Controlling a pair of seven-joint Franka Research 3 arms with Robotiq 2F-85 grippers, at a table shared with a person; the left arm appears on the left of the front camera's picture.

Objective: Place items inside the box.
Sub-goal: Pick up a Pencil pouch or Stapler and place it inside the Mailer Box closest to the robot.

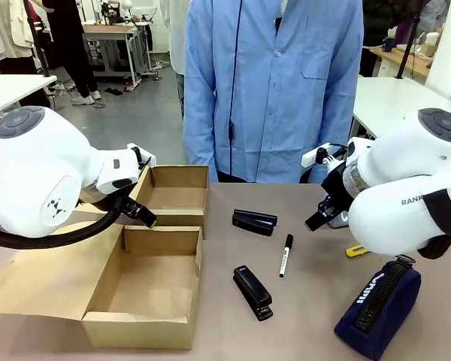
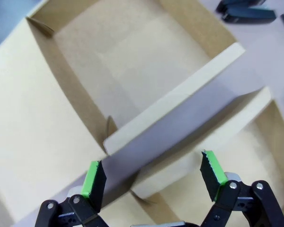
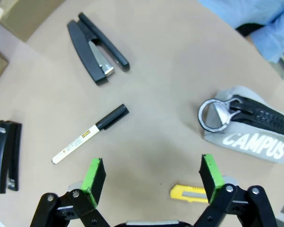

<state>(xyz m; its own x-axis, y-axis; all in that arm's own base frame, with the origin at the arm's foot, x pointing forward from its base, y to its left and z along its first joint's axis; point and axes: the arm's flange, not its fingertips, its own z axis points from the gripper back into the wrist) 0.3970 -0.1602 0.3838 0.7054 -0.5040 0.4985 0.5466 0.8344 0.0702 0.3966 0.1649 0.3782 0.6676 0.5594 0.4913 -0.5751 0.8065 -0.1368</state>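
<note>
A: Right pincer (image 3: 151,161), state?
B: Spread wide, empty, above the counter (image 3: 170,71); marker pen (image 3: 90,134) lies just ahead of it, apparently the next pick.
A: Left pincer (image 2: 152,163)?
B: Equally wide, empty, over the far rim of the box (image 1: 135,331). Flap laid back, ready to receive; staplers (image 1: 253,293) and pouch (image 1: 376,308) lie outside.

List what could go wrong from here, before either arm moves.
1. The open left pincer hangs over the adjoining walls of the larger box and the smaller box; descending, it might strike or shove them.
2. Both boxes are open side by side, so an item may land in the smaller one.
3. The open right pincer hangs near both the marker and a yellow cutter; it could catch the cutter instead.
</note>
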